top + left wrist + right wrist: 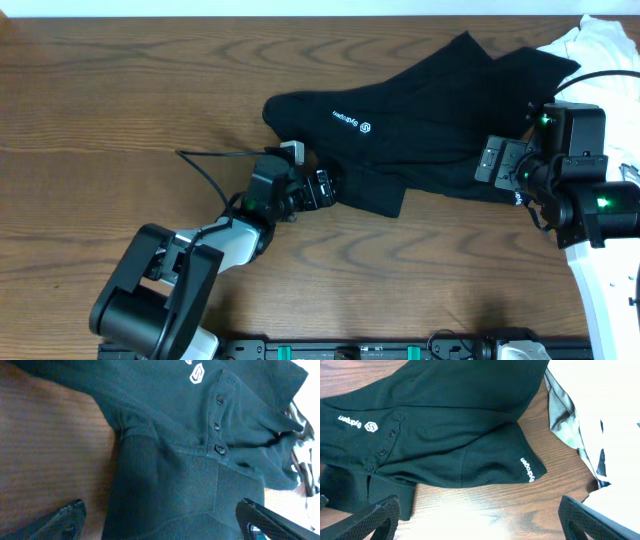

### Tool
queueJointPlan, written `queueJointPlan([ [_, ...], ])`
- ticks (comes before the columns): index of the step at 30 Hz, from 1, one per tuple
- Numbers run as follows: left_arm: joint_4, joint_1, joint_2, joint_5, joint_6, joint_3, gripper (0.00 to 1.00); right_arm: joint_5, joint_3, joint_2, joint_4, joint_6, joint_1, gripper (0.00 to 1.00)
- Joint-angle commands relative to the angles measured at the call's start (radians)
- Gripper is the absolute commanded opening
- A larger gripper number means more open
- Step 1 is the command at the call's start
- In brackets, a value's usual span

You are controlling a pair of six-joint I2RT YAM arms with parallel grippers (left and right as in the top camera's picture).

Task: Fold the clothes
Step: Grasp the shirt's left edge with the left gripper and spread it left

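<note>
A black polo shirt (420, 120) with a small white logo lies crumpled on the wooden table, upper middle to right. Its buttoned placket and ribbed collar (200, 475) fill the left wrist view. A sleeve with white lettering (527, 467) shows in the right wrist view. My left gripper (322, 188) is open at the shirt's lower left edge, fingers either side of the collar cloth. My right gripper (497, 165) is open above the shirt's right sleeve, with bare wood between its fingers (480, 520).
A pile of white clothes (600, 45) lies at the far right edge, also in the right wrist view (600, 420). A grey garment (562, 425) pokes out beside it. Bare wooden table (100, 120) spreads to the left and front.
</note>
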Motion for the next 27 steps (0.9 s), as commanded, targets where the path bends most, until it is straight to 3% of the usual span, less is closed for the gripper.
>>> queueJointPlan([
  [1, -0.029, -0.019, 0.056, -0.067, 0.014, -0.018, 0.93, 0.010, 0.004, -0.005, -0.006, -0.013, -0.006, 0.99],
  [4, -0.019, -0.026, 0.057, -0.098, 0.015, -0.018, 0.72, 0.010, 0.004, -0.005, -0.016, -0.013, -0.006, 0.99],
  [8, 0.003, -0.026, 0.057, -0.109, 0.018, -0.018, 0.33, 0.010, 0.004, -0.005, -0.019, -0.013, -0.006, 0.99],
  [12, 0.005, -0.026, 0.057, -0.127, 0.020, -0.018, 0.08, 0.010, 0.004, -0.005, -0.019, -0.013, -0.006, 0.99],
  [19, -0.017, -0.012, -0.009, -0.127, 0.115, -0.018, 0.06, 0.012, 0.004, -0.005, -0.019, -0.013, -0.006, 0.99],
  [23, -0.190, 0.057, -0.164, -0.127, 0.159, -0.018, 0.06, 0.026, 0.004, -0.005, -0.019, -0.014, -0.008, 0.99],
  [27, -0.412, 0.210, -0.346, -0.128, 0.225, -0.018, 0.06, 0.030, 0.004, -0.005, -0.023, -0.014, -0.012, 0.99],
])
